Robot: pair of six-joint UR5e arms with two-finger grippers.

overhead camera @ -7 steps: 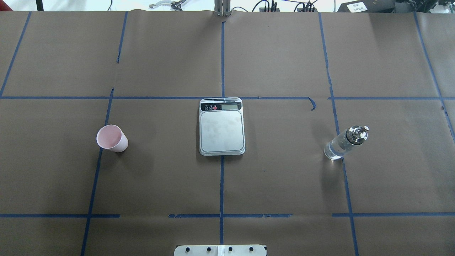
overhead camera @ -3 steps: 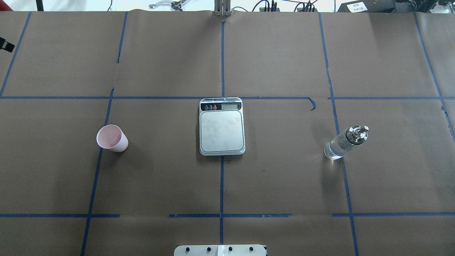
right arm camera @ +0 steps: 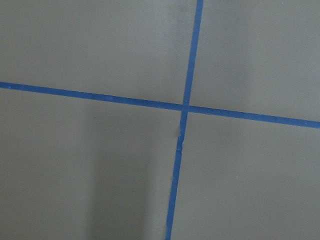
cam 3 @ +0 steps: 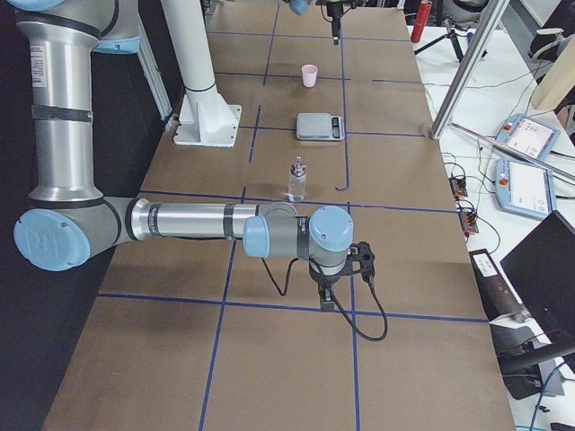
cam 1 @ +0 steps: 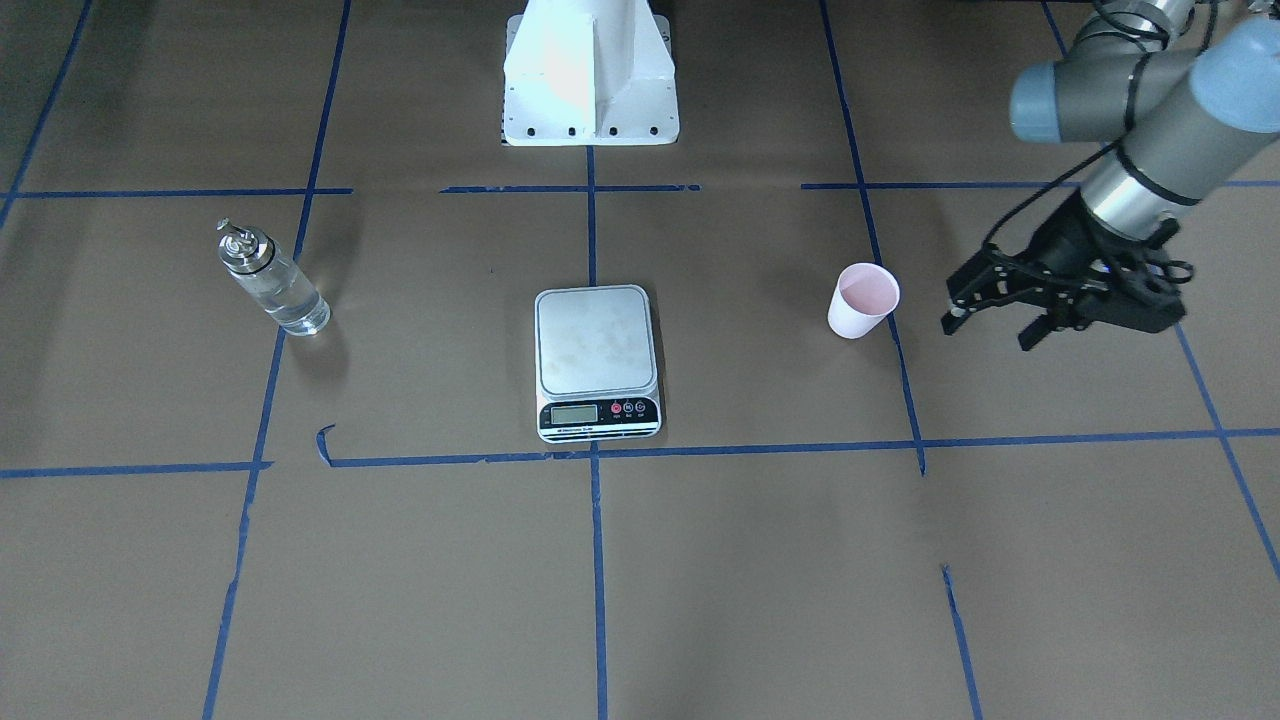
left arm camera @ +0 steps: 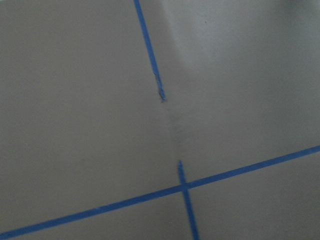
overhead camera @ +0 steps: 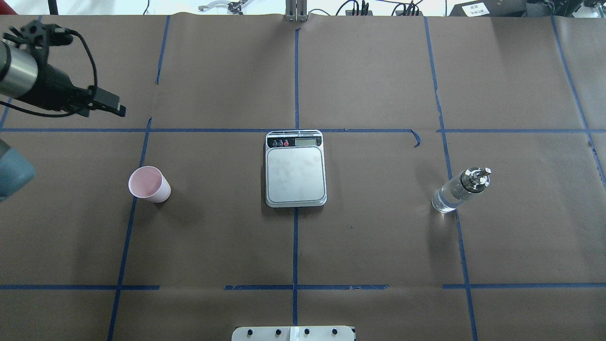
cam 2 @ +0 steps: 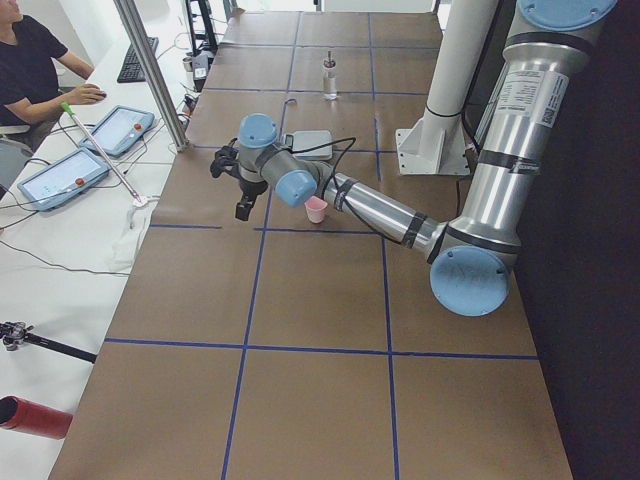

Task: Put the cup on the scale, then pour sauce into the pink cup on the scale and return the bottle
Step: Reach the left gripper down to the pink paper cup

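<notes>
Fingers of the left gripper (cam 1: 987, 331) spread wide, empty, hovering near the small pale-pink paper cup (cam 1: 862, 300), upright on the brown counter (cam 1: 750, 550) between them and the square silver-topped scale (cam 1: 597, 345); this arm's the nearer one.

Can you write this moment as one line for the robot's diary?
left arm: jaws open, apart from small pink paper cup | flat silver-topped square scale: nothing on it | clear glass silver-capped bottle: upright, untouched
</notes>
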